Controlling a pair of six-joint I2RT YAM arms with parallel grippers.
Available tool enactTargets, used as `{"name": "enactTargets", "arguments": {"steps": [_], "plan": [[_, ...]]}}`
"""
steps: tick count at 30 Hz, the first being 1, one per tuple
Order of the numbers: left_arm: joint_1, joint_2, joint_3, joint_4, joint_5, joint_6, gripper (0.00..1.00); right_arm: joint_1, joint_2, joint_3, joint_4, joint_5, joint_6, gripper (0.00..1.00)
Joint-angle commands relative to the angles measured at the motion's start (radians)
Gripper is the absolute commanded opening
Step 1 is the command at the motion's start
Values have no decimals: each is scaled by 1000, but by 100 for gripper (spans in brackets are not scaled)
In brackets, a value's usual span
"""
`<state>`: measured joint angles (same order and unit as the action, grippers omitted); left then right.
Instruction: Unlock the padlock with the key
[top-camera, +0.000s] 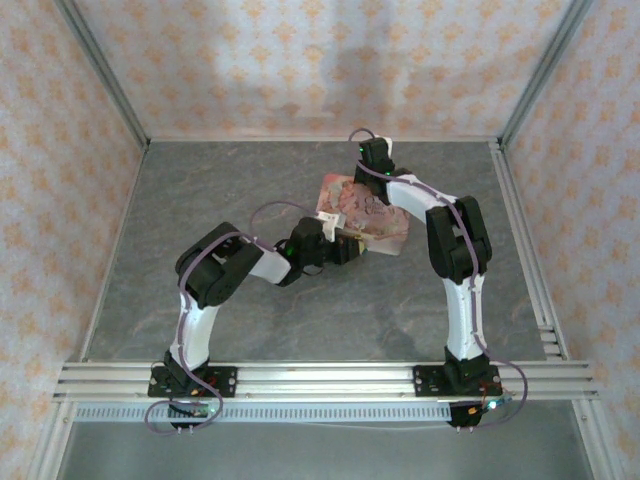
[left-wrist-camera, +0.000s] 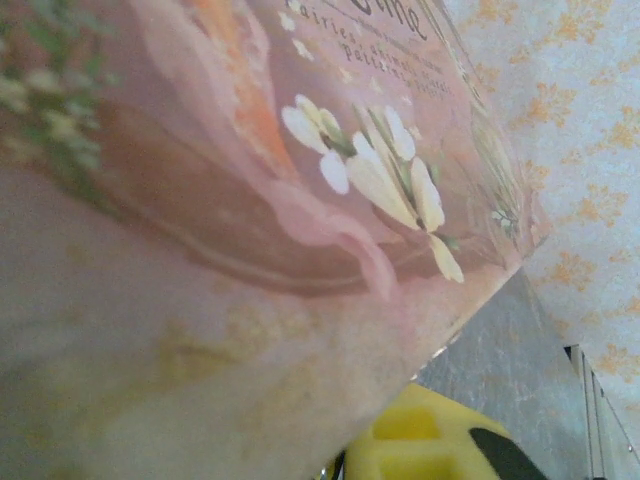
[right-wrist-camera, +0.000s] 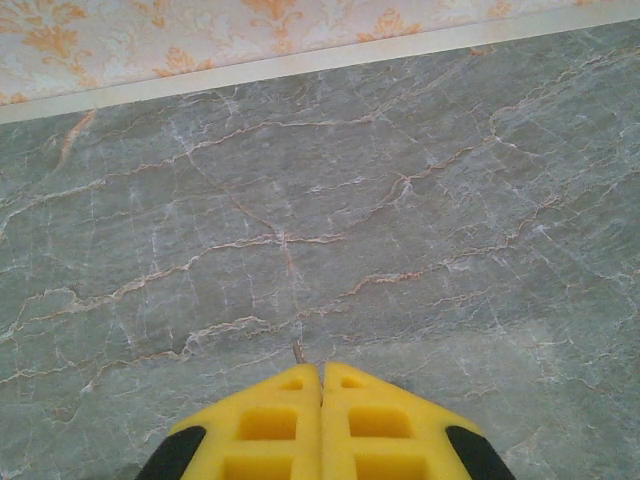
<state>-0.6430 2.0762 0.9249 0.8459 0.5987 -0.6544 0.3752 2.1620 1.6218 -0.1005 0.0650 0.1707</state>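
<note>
Pink flower-printed box (left-wrist-camera: 250, 250) close above yellow fingers (left-wrist-camera: 420, 440); grey table (left-wrist-camera: 510, 360) beyond.

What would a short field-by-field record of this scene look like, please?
surface: grey marbled table
box: pink picture-printed box, lying mid-table
left hand: at the box's near edge, its camera close against the printed face; open or shut unclear
right hand: shut, pointing at bare table by the box's far side
key: not seen
</note>
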Motion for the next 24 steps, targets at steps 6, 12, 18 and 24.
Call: {"name": "enactTargets", "arguments": {"steps": [6, 12, 18, 24], "plan": [[23, -72, 44, -156, -11, 27, 4, 18, -26, -23, -187, -26, 15, 0], [41, -102, 129, -368, 44, 20, 0, -3, -158, -86, -134, -59, 33, 0], [53, -132, 178, -486, 81, -5, 0, -40, -356, -233, -11, -150, 87, 0], [55, -154, 232, -616, 88, -16, 0, -67, -601, -464, 146, -287, 161, 0]]}}
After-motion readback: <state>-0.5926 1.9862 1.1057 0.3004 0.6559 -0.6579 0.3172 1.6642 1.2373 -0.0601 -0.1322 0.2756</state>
